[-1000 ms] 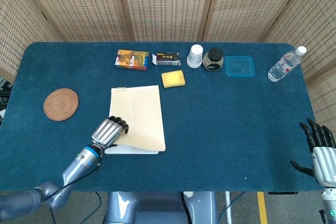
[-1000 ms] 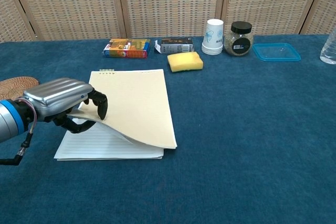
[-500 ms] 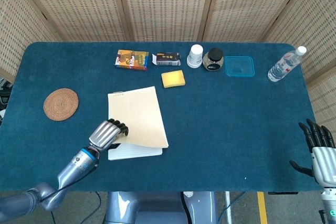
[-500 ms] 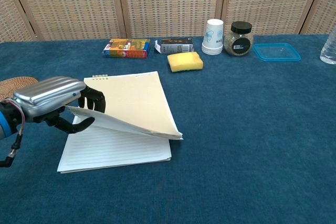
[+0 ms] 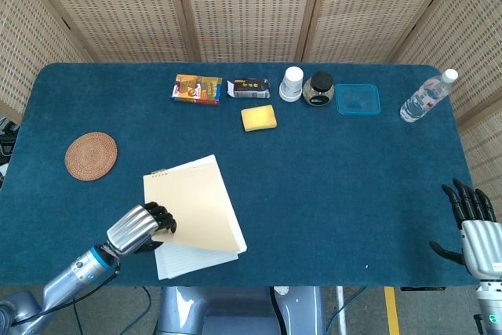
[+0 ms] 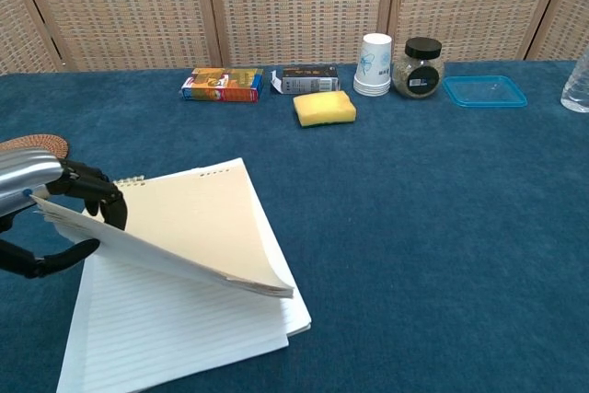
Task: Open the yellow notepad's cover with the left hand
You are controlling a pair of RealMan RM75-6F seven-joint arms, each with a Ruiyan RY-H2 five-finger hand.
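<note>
One blue-clothed table (image 5: 329, 162) — wicker screens (image 5: 243, 5) behind | left hand (image 5: 141, 227) grips cover (image 5: 192, 202)

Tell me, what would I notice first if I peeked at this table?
Probably the shiny metal left hand at the near left edge, gripping the yellow notepad's cover and lifting it so the white lined page shows underneath. After that, the row of small things along the far edge stands out: a yellow sponge, a stack of paper cups and a dark-lidded jar.
</note>
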